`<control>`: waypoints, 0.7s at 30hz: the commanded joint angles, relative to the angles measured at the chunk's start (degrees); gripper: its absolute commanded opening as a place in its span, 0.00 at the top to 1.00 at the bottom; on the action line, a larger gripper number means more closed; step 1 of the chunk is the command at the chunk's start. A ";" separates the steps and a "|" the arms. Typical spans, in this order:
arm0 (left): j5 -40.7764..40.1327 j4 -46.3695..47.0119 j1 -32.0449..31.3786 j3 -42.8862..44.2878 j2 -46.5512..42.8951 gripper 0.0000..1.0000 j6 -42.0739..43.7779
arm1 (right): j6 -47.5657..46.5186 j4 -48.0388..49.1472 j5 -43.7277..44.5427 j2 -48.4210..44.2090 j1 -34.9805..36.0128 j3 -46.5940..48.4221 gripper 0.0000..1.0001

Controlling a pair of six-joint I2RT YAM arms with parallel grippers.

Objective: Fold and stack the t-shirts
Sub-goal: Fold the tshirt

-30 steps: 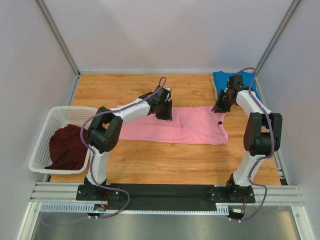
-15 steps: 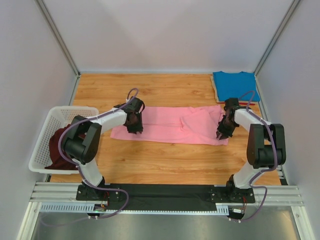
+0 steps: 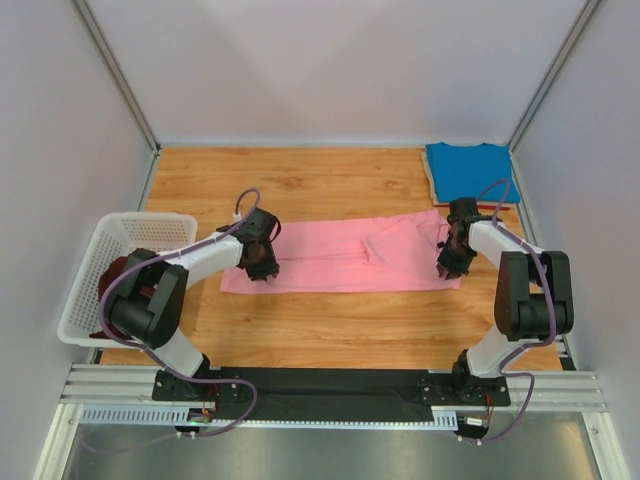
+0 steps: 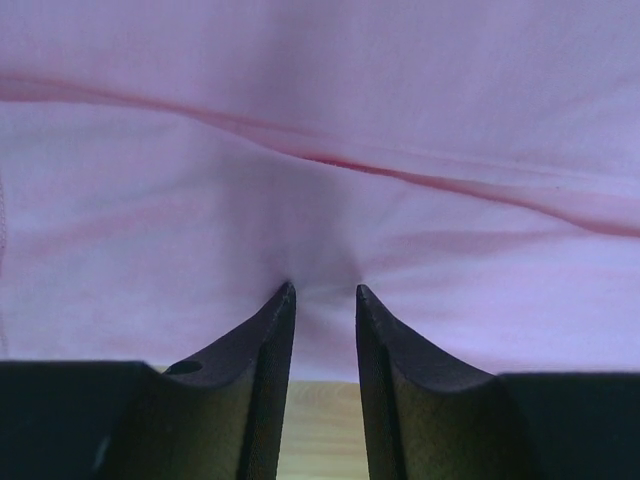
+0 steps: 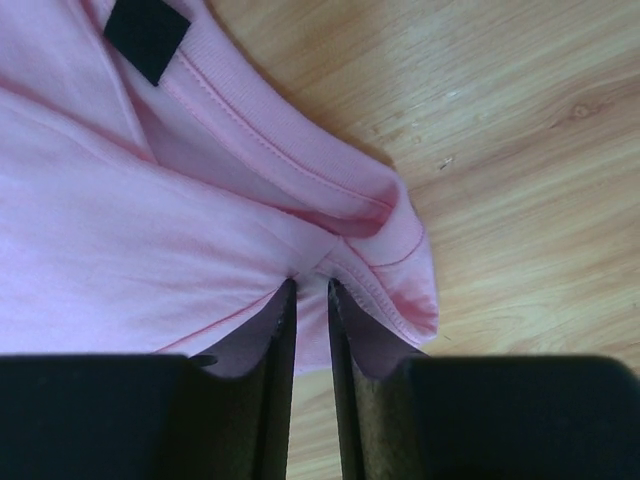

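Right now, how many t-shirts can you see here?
3: a pink shirt spread across the table, a blue shirt folded at the far right corner, a maroon shirt in the white basket at left. Others may hide beneath it.

White arms (image 3: 205, 258), black joints (image 3: 145, 305), jaws — purple cables (image 3: 243, 197).

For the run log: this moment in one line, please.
left gripper: part open on pink t-shirt | right gripper: shut on pink t-shirt | blue t-shirt: folded, far right
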 commanded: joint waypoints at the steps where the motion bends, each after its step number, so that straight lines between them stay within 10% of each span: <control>1: -2.07 -7.18 -1.20 -4.07 -4.12 0.61 -4.42 | -1.99 0.81 6.61 -1.29 -0.45 -1.13 0.80; 12: -7.78 -14.04 -8.94 -7.59 -21.08 0.60 -9.70 | 16.09 -7.28 5.29 -6.04 2.62 9.33 0.67; 21: -9.61 -12.71 -8.85 -1.28 -31.20 0.48 4.27 | 30.69 -3.85 5.11 2.13 6.58 15.03 0.62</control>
